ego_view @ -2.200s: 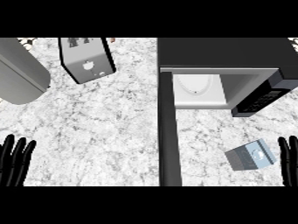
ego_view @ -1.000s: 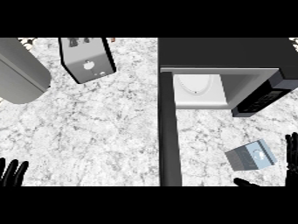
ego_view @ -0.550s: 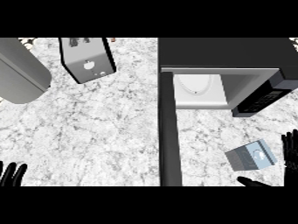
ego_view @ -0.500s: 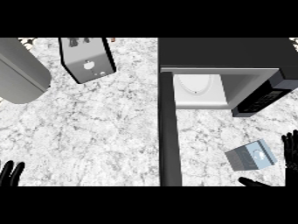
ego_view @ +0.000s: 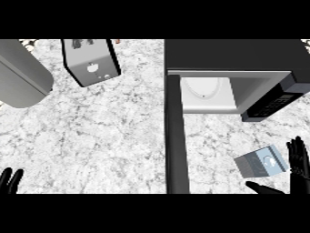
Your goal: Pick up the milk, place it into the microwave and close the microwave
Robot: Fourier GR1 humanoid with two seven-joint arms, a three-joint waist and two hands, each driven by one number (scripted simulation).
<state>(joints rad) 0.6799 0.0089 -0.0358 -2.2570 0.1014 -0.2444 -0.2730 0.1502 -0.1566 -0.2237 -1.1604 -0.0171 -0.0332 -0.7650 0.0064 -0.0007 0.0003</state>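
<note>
The milk [ego_view: 260, 163] is a small pale blue and grey carton lying on the marble counter at the lower right. My right hand [ego_view: 301, 169] stands just right of it, fingers straight up and thumb [ego_view: 264, 188] stretched out below the carton, open and not touching it. The microwave [ego_view: 241, 72] sits at the upper right with its cavity [ego_view: 207, 93] showing white; its door [ego_view: 176, 136] hangs open as a dark strip running down toward the front edge. My left hand [ego_view: 2, 181] shows only as fingertips at the lower left, open.
A toaster [ego_view: 90, 61] stands at the back, left of the microwave. A large grey rounded appliance [ego_view: 11, 73] fills the upper left corner. Bare marble counter [ego_view: 97, 141] lies between the left hand and the microwave door.
My right hand has shifted down and inward beside the milk, with its thumb spreading out under the carton. The left hand has sunk lower toward the front edge. The milk has not moved.
</note>
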